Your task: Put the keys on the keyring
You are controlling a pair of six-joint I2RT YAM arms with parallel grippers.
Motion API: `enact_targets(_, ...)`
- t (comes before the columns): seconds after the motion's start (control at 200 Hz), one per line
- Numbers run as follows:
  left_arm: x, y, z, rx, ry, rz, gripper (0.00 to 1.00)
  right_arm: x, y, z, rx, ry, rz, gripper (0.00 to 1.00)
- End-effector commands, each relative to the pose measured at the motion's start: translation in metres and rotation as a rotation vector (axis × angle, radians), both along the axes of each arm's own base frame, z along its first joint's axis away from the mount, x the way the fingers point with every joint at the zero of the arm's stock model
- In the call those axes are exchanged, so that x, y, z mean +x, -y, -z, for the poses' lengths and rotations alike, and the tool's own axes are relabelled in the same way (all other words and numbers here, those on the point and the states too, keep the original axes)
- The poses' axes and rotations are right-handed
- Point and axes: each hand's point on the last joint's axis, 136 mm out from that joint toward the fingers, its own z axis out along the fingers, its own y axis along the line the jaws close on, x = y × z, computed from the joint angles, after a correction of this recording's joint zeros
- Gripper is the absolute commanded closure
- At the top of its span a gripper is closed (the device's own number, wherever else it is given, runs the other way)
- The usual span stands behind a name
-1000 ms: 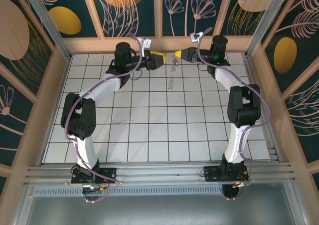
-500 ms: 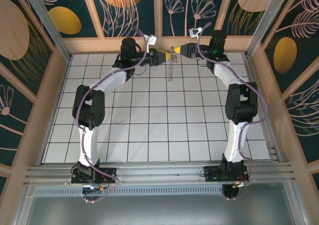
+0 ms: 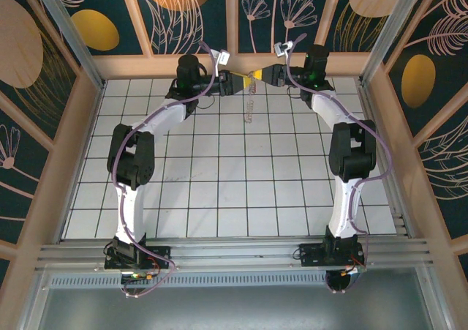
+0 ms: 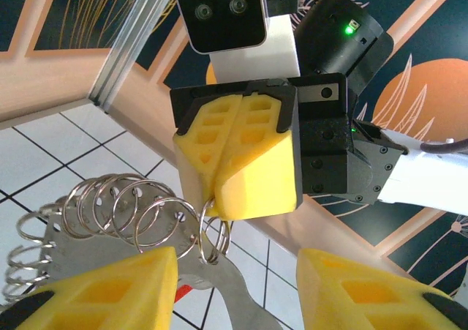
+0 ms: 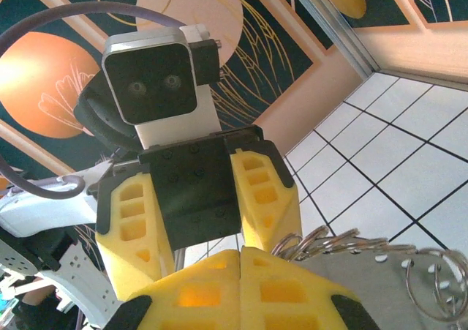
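At the back wall, the keyring (image 3: 250,107) hangs down as a grey metal strip (image 4: 234,301) carrying several split rings (image 4: 117,213). My right gripper (image 3: 263,74) is shut, its yellow fingertips (image 4: 238,162) pinching the end ring (image 4: 212,235). My left gripper (image 3: 235,82) faces it head-on and stands open (image 4: 235,279), one finger (image 4: 102,293) on each side of the strip and the end ring. A red sliver, the key's head (image 4: 183,293), peeks out beside the left finger. In the right wrist view the shut fingers (image 5: 241,271) sit against the rings (image 5: 322,241).
The wooden back wall (image 3: 234,65) is right behind both grippers. White tiled floor (image 3: 234,184) stretches toward the arm bases. A metal corner post (image 3: 69,34) stands at the back left, and wooden side walls border the floor.
My left arm has shifted only slightly, still meeting the right gripper, and its jaws have narrowed. The right gripper has lifted the keyring slightly toward the wall.
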Motion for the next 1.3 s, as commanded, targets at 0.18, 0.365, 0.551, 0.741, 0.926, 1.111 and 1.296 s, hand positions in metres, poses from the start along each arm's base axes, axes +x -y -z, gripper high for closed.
enact_targets(0.18,0.001,0.000,-0.012,-0.046,0.029,0.028,0.59,-0.005,-0.006,-0.008,0.005,0.037,-0.021,1.00)
enact_targets(0.365,0.001,0.000,-0.014,-0.063,0.022,0.033,0.60,-0.005,-0.007,-0.006,0.001,0.033,-0.022,1.00)
enact_targets(0.551,0.001,0.000,-0.013,-0.069,0.014,0.039,0.63,-0.004,-0.007,-0.004,-0.002,0.028,-0.016,1.00)
enact_targets(0.741,-0.001,0.002,-0.009,-0.076,0.004,0.046,0.69,-0.003,-0.009,-0.005,-0.001,0.029,-0.017,1.00)
enact_targets(0.926,0.000,0.002,-0.006,-0.077,-0.002,0.046,0.72,-0.004,-0.010,-0.005,-0.003,0.027,-0.020,1.00)
enact_targets(1.111,0.000,0.004,-0.003,-0.075,-0.007,0.051,0.75,-0.003,-0.012,-0.004,-0.006,0.026,-0.019,1.00)
enact_targets(1.296,0.000,0.005,0.001,-0.072,-0.011,0.053,0.83,-0.003,-0.014,-0.003,-0.008,0.022,-0.019,1.00)
